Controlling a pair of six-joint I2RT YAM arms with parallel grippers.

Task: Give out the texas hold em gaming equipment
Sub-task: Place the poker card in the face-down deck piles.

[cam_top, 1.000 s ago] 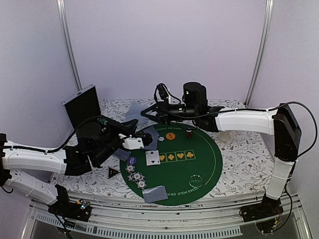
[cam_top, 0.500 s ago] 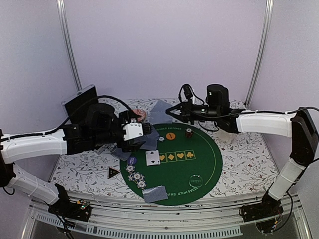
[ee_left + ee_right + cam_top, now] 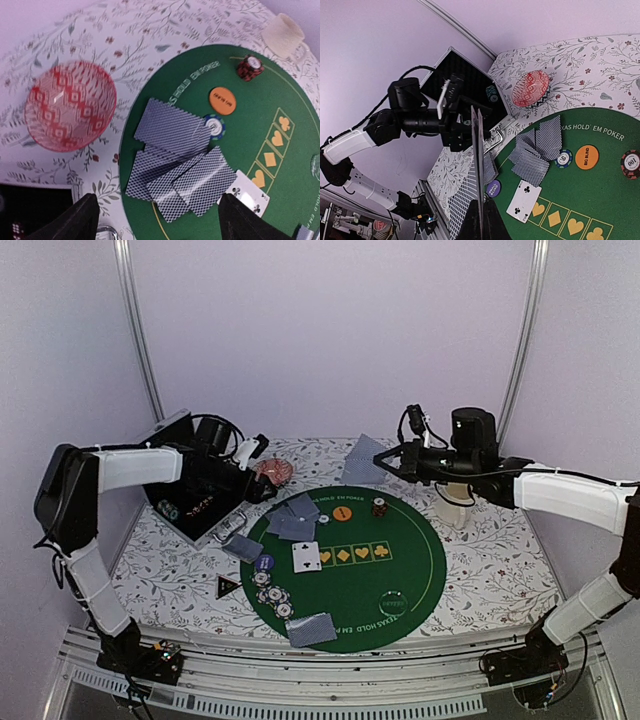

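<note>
- Lying face down at the near edge of the green mat (image 3: 420,570) is the near card pile (image 3: 315,628).
- Just beyond it, toward the left rim, the chip cluster (image 3: 272,595) is sitting, with the purple small-blind button (image 3: 264,563) behind it.
- The face-up card (image 3: 306,557) is resting at mid-mat, beside the printed row of suit boxes.
- Farther back, the card fan (image 3: 175,170) is lying face down, with the blue chip (image 3: 215,126) touching its right edge. The orange button (image 3: 221,100) and the red chip stack (image 3: 249,67) are sitting apart to its right.
- The left gripper (image 3: 157,222) is hanging in the air left of the mat by the black case (image 3: 185,500), its fingers spread wide and empty. The pink dish (image 3: 70,112) is sitting near the mat's far left rim.
- The right gripper (image 3: 481,217) is pinching the raised cards (image 3: 477,150) on edge, above the far rim. The cream mug (image 3: 455,512) is standing just off the mat's far right.
</note>
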